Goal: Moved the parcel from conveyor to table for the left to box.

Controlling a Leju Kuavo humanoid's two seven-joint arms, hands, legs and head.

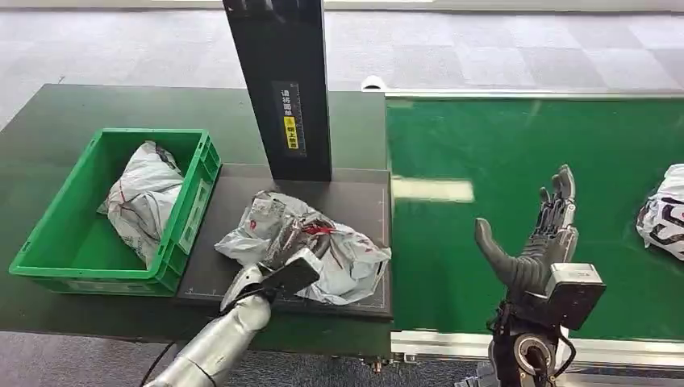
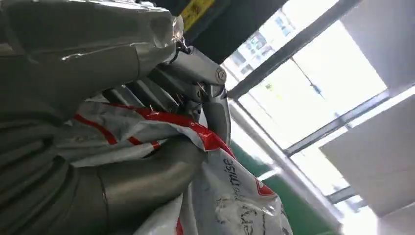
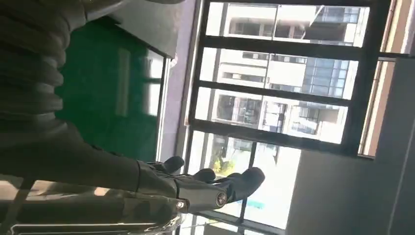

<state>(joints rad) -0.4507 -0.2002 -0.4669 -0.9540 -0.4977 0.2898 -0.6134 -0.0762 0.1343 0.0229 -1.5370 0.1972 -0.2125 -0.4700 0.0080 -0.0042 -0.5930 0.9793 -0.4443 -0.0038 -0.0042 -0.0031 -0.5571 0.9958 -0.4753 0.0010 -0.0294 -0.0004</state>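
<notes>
A crumpled grey-white parcel with red print (image 1: pixel 323 242) lies on the dark mat (image 1: pixel 363 201) of the table, beside the green box. My left hand (image 1: pixel 290 262) grips its near side; up close its fingers (image 2: pixel 195 78) and thumb close on the red-striped plastic of the parcel (image 2: pixel 147 127). The green box (image 1: pixel 48 242) at the left holds another grey parcel (image 1: pixel 145 197). My right hand (image 1: pixel 536 238) hovers open above the green conveyor (image 1: pixel 500 137), fingers (image 3: pixel 215 183) extended and holding nothing. A black-and-white parcel (image 1: pixel 665 214) lies at the conveyor's right edge.
A black upright scanner column (image 1: pixel 282 81) stands at the back of the mat, just behind the held parcel. The dark green table (image 1: pixel 64 113) extends left behind the box. Grey carpet floor lies beyond.
</notes>
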